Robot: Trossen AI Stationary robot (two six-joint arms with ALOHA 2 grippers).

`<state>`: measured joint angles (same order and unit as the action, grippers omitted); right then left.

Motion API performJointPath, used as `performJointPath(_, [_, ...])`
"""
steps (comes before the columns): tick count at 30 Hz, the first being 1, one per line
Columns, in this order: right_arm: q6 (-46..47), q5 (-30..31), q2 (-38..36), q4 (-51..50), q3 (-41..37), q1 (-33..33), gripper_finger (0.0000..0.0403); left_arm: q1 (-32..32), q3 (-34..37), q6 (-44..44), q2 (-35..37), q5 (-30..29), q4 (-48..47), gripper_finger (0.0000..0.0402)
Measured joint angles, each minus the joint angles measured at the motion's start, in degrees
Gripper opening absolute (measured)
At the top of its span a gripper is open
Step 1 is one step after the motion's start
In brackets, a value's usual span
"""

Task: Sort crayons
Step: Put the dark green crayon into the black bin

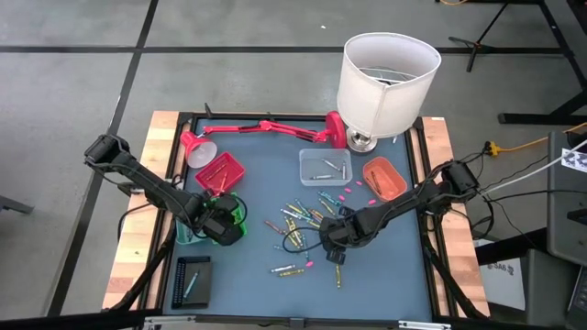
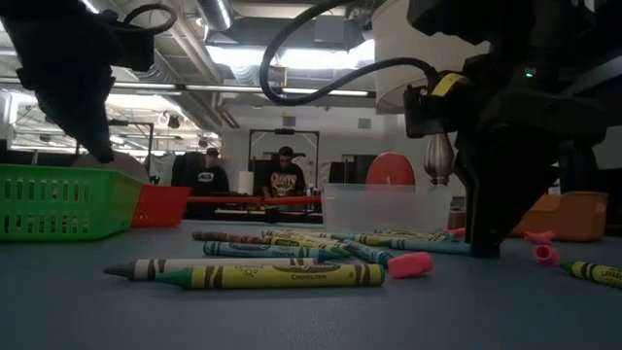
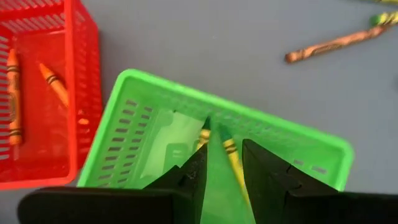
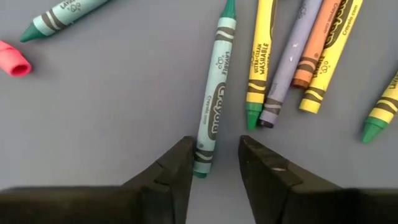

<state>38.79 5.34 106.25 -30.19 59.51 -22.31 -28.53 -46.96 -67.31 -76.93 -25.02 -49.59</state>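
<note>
Green plastic lattice forms the basket (image 3: 155, 124) beneath the left gripper (image 3: 222, 169), whose dark fingers stand slightly apart above yellow crayons (image 3: 231, 158) lying inside it. Beside it, a red mesh basket (image 3: 81, 93) holds orange crayons (image 3: 53, 81). The right gripper (image 4: 214, 158) points down at the blue-grey tabletop (image 4: 112, 112), fingers apart, straddling the end of a paper-wrapped teal crayon (image 4: 212, 106). More crayons (image 4: 292, 56) lie scattered just beside it.
</note>
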Motion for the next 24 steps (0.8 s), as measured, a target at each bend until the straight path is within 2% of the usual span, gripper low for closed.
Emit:
performJointPath(8, [0.0, -0.4, 0.1, 0.5, 0.0, 0.1, 0.0047, 0.0, 0.0, 3.5, 0.0, -3.1, 7.6, 0.0084])
performJointPath(12, [0.0, -0.5, 0.1, 0.5, -0.1, 0.2, 0.002, 0.0, 0.0, 6.7, 0.0, -3.3, 11.8, 0.0084])
performJointPath(17, [0.0, -0.5, -0.2, 0.6, -0.2, 0.2, 0.0011, 0.0, 0.0, 12.9, 0.0, -3.6, 18.8, 0.0084])
performJointPath(24, [-0.2, 0.1, -3.2, 2.4, -0.6, 0.2, 0.0021, 0.0, 0.0, 24.1, 0.0, -3.5, 28.7, 0.0084])
